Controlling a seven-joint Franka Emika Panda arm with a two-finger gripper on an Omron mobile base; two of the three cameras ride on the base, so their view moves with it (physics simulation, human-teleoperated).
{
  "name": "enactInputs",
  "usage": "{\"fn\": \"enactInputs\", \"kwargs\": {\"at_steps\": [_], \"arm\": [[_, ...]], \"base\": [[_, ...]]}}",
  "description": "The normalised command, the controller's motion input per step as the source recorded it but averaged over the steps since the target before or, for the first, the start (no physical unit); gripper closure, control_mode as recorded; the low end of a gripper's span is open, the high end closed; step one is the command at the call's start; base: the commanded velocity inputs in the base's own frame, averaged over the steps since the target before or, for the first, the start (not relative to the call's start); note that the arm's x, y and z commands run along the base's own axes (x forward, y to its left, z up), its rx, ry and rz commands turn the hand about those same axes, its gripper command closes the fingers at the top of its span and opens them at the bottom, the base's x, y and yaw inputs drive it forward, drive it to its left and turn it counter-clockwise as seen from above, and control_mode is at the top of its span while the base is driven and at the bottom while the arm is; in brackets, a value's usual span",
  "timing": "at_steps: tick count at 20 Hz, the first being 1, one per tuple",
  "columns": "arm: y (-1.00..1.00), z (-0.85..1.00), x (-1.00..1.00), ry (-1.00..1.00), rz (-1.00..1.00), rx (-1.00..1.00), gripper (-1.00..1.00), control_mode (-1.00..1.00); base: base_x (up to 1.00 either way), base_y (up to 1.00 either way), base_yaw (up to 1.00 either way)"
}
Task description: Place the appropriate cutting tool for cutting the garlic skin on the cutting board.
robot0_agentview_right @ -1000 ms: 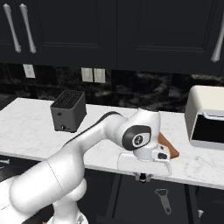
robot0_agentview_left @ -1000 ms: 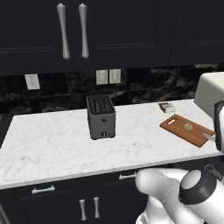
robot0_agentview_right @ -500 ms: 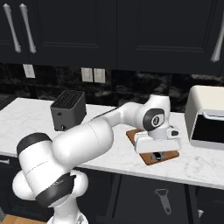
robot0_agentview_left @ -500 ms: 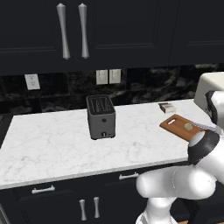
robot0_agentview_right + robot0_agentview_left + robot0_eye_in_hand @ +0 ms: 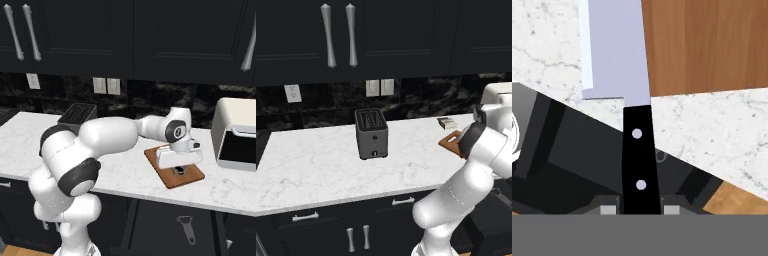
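We see the gripper [image 5: 636,210] clenched on the black handle of the knife [image 5: 619,60], one finger on each side of the handle's lower end. In the hand view the handle, marked by two pale rivets, rises straight from between the fingers, and the pale silvery blade runs onward to the upper edge of the picture. The cutting board [image 5: 707,45] lies just to one side of the blade in this view, its reddish-brown wood meeting the blade's edge; we cannot tell whether the blade touches the board or hangs above it. The white marble counter [image 5: 547,45] shows on the blade's other side and past the board's near edge.

In the right base view the gripper [image 5: 178,170] points down over the cutting board [image 5: 165,175], which lies flat near the counter's [image 5: 125,172] front edge. A pale toaster oven [image 5: 235,132] stands on the counter to one side of the hand, close to the board. A dark toaster [image 5: 77,114] stands well apart on the other side, partly behind the arm.

In the left base view the arm covers most of the cutting board [image 5: 452,141]. A small grey-white box [image 5: 446,122] lies just beyond the board, and the toaster [image 5: 371,133] stands well apart from it.
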Motion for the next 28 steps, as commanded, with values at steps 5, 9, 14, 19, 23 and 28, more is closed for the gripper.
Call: {"fn": "enactInputs", "kwargs": {"at_steps": [5,9,14,19,23,28], "arm": [[0.08,-0.48,0.46,0.00,0.07,0.04,1.00,-1.00],[0.00,-0.24,0.61,0.00,0.06,0.06,1.00,-1.00],[-0.01,-0.36,0.53,0.00,0.01,0.07,1.00,-1.00],[0.00,-0.51,0.44,0.01,0.00,0.13,1.00,-1.00],[-0.09,-0.45,0.31,0.01,0.00,0.16,1.00,-1.00],[-0.01,-0.39,0.06,0.00,0.00,0.07,1.00,-1.00]], "base": [[0.00,0.00,0.00],[0.00,0.00,0.00],[0.00,0.00,0.00],[0.00,0.00,0.00],[0.00,0.00,0.00],[0.00,0.00,0.00]]}}
